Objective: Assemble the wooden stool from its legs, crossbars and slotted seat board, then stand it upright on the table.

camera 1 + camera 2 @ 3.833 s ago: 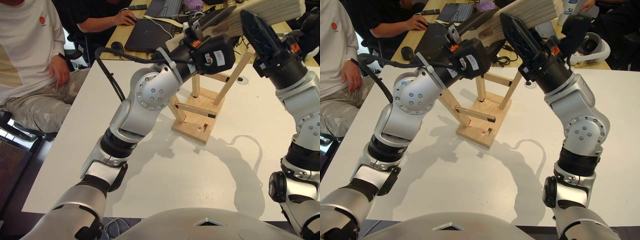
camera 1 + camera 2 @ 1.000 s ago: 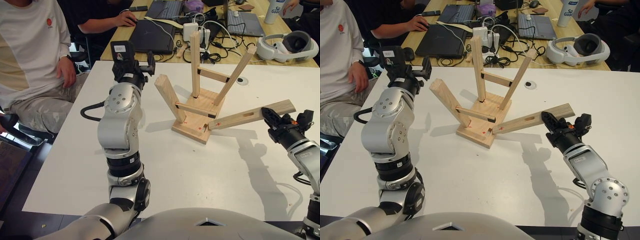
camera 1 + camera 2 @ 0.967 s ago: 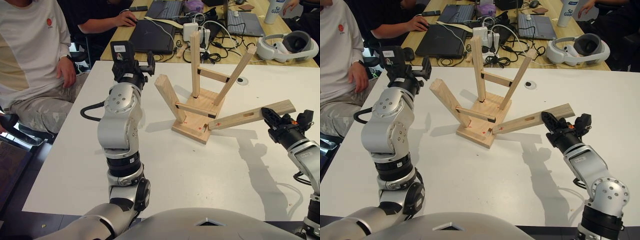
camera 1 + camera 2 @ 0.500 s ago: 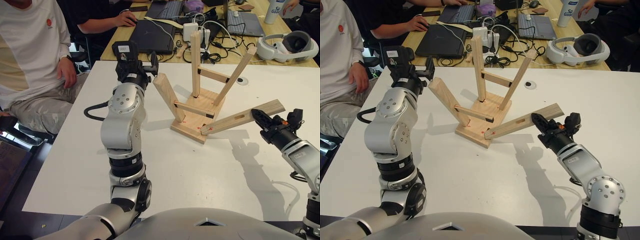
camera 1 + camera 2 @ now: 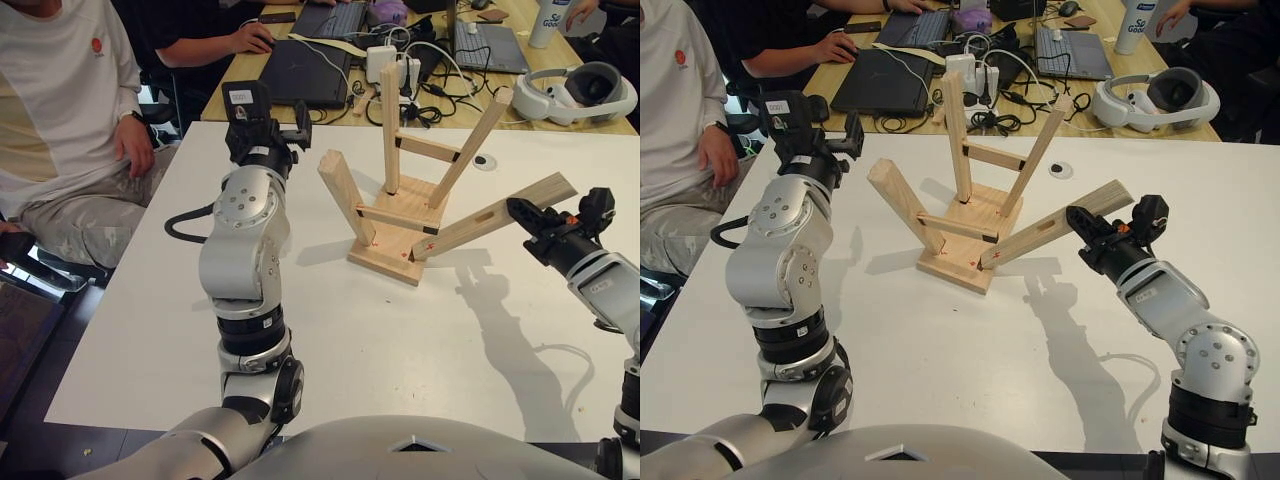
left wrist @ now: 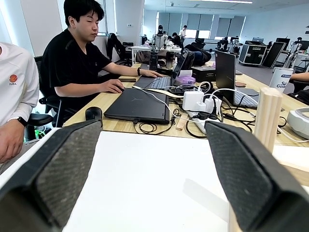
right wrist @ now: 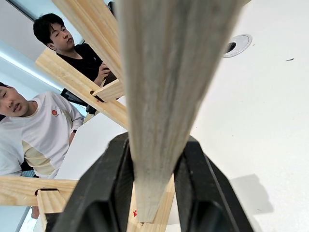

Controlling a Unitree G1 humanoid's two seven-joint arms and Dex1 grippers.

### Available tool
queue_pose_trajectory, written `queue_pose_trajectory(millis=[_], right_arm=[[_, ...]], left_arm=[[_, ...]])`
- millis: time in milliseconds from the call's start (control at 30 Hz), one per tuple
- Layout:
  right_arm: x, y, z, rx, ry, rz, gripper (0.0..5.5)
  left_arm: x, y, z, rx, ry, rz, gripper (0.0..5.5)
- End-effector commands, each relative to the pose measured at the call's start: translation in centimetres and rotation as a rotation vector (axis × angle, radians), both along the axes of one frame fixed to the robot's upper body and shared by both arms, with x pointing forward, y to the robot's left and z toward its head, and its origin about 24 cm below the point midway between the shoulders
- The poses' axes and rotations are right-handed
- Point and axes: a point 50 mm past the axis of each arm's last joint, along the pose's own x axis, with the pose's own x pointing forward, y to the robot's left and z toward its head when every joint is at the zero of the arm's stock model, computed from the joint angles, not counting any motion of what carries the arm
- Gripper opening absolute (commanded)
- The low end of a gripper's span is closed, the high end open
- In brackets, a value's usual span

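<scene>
Over open table, right fingers clamping slanted leg, left fingers spread near far edge

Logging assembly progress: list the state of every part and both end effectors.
seat board: flat on the table, legs side up
three legs: standing up from the seat board, splayed
two crossbars: one fitted between two legs, the other joined to one leg only, its other end free
fourth leg: tilted low, lower end at the seat board's corner
right end effector: shut on the fourth leg's outer end
left end effector: open, empty, raised

White table, upturned wooden stool on it, seat board flat on the surface.
</scene>
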Motion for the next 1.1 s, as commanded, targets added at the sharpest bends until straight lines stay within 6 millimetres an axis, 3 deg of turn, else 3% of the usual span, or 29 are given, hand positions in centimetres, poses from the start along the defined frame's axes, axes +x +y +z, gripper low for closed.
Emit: queue_pose_trajectory(millis=[33,200,367,800,1000,1100], right_arm=[[-0.5,0.0,-1.0,-0.278,0.095,0.085,0.98],[0.3,-0.8,-0.5,-0.542,0.074,0.174,0.99],[0.7,-2.0,-1.0,-0.643,0.081,0.183,0.99],[0.8,-3.1,-1.8,-0.419,0.100,0.100,0.99],[0.5,-3.5,-1.3,-0.395,0.057,0.238,0.99],[0.2,-4.9,-1.2,-0.398,0.053,0.276,0.99]], left_arm=[[-0.1,0.0,0.2,-0.004,0.003,0.004,3.92],[-0.1,0.1,0.1,-0.010,0.002,0.020,3.92],[-0.2,0.1,0.1,-0.016,-0.001,0.029,3.92],[-0.1,0.4,0.3,-0.020,-0.015,0.054,3.92],[-0.2,0.6,0.4,-0.020,-0.021,0.071,3.92],[-0.3,0.6,0.4,-0.021,-0.024,0.077,3.92]])
